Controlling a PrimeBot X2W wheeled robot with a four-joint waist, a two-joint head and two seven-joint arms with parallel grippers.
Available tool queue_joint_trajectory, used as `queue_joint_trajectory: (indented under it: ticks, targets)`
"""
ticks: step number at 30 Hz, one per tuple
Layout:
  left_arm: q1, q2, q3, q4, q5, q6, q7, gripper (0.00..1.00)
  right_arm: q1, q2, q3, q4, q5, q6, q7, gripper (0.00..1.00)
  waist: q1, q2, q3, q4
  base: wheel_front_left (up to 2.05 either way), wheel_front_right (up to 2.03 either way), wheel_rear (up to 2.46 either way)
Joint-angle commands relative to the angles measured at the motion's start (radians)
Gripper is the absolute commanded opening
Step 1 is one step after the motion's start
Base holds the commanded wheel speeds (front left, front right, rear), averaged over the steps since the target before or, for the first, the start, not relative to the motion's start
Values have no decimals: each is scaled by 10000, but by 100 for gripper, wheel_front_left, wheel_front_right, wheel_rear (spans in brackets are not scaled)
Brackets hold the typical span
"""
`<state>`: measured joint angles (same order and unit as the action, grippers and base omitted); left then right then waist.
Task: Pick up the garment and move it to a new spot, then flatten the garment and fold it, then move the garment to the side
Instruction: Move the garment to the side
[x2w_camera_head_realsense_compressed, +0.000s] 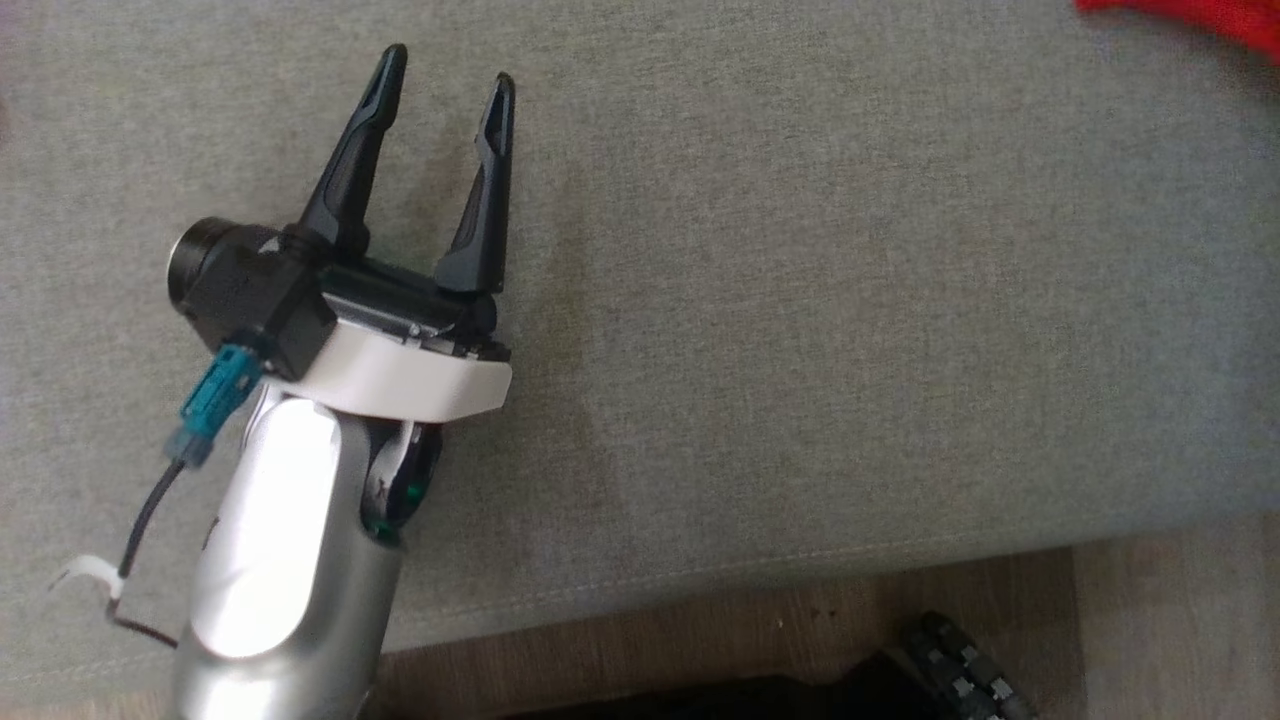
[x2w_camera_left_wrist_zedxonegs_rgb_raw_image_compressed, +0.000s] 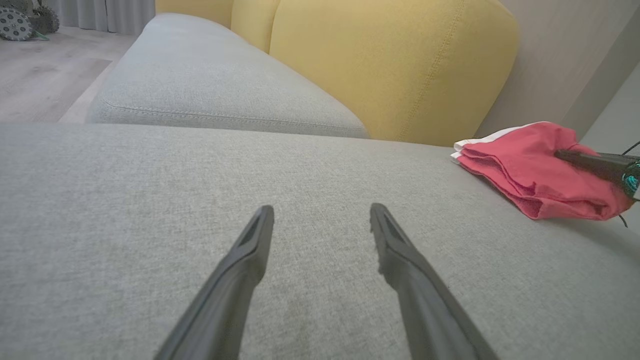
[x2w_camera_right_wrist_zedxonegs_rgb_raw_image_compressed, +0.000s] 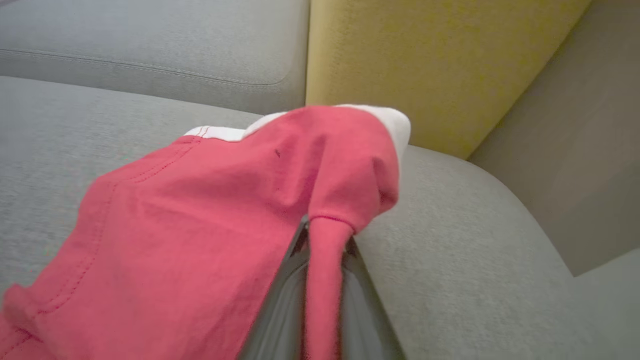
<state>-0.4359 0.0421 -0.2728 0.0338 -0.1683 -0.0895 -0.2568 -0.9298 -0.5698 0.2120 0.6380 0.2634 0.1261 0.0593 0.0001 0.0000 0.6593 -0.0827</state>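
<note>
Both jaws of the left gripper (x2w_camera_head_realsense_compressed: 450, 68) stand spread and empty over the grey sofa seat (x2w_camera_head_realsense_compressed: 800, 300), while the right gripper (x2w_camera_left_wrist_zedxonegs_rgb_raw_image_compressed: 575, 157) pinches a fold of the soft, light-looking red garment (x2w_camera_right_wrist_zedxonegs_rgb_raw_image_compressed: 200, 210) lying folded near the yellow backrest (x2w_camera_left_wrist_zedxonegs_rgb_raw_image_compressed: 390, 65), probably best gripped along a hemmed edge.

Soft even light, faint shadow thrown beside left gripper (x2w_camera_head_realsense_compressed: 449, 70), garment (x2w_camera_right_wrist_zedxonegs_rgb_raw_image_compressed: 200, 210) blurred up close, wrist-view edges kinda stretched
</note>
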Motion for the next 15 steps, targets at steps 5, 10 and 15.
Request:
queue_joint_trajectory:
  ticks: [5,10,15]
  targets:
    - [-132,84,391,-409,141,-115,-49,100,-32,-261,-475,-233,-218,46,-79,0,-1,0,193,-82,0,0,0]
    - [-139,83,408,-382,151,-156,-49,100,-22,-102,-743,-318,-257,46,-216,60,-1,0,214,-76,0,0,0]
    - [-162,83,379,-307,-8,-145,-49,100,55,88,-985,-539,-484,46,-382,100,-1,0,-49,10,0,0,0]
